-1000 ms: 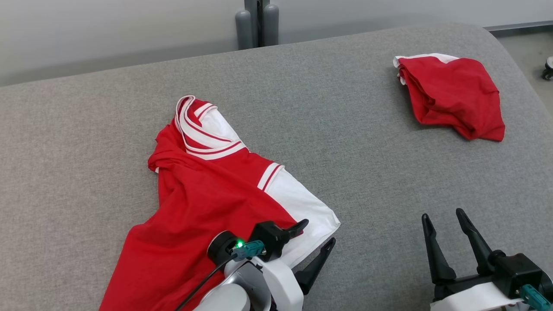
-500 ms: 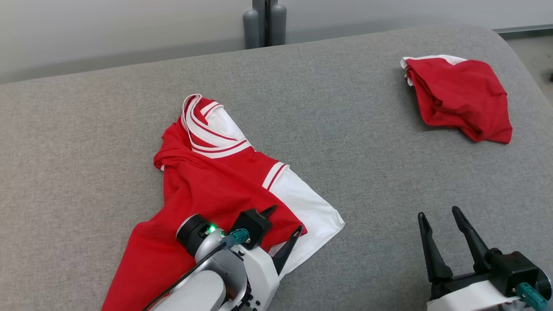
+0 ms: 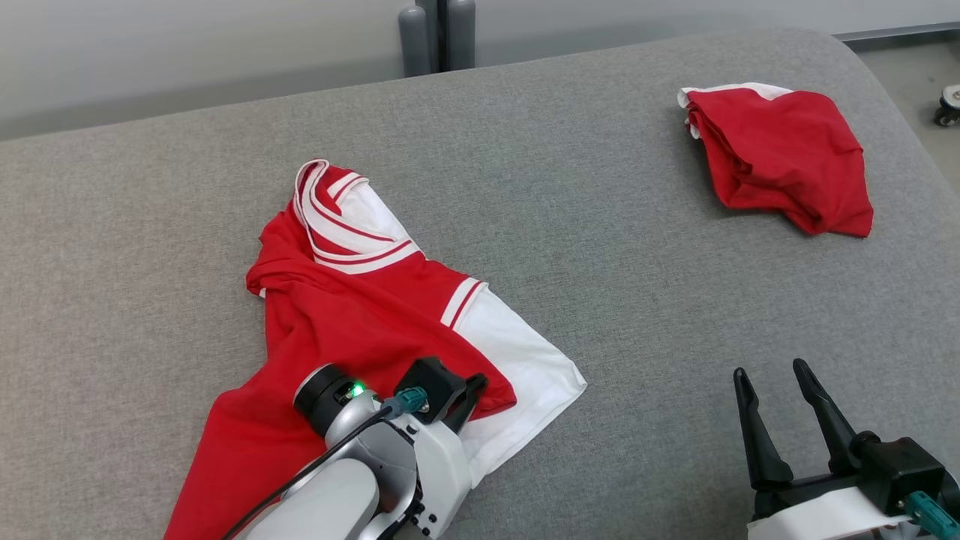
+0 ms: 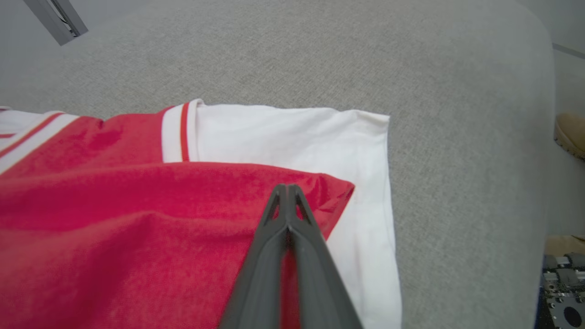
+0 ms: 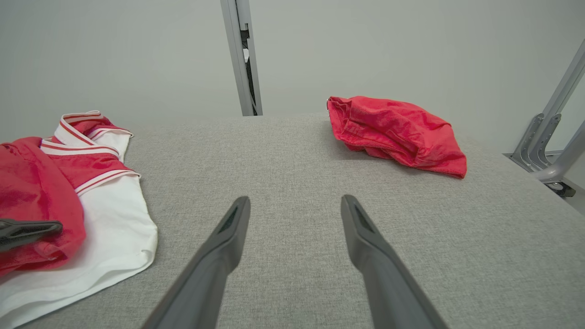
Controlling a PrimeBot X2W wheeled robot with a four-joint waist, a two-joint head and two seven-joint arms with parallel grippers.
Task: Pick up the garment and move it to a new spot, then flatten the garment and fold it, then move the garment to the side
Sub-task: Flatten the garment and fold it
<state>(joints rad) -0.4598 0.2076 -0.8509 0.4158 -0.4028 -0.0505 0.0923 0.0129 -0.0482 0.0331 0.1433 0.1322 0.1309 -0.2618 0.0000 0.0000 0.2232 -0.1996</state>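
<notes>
Grey table point(image 3: 600, 225): red-and-white garment point(image 3: 352, 315) lies crumpled at its near left. The left gripper point(image 3: 472, 386) is shut and empty above the garment's red corner; the right gripper point(image 3: 770, 369) gapes empty. Grip the corner and lift slowly, confirming the cloth follows, before carrying it across.

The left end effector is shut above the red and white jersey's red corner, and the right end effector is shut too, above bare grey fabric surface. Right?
Not quite: the right end effector is open, fingers spread above the grey fabric surface, as the right wrist view shows. The left end effector is indeed shut, but empty, above the red corner of the red and white jersey.
</notes>
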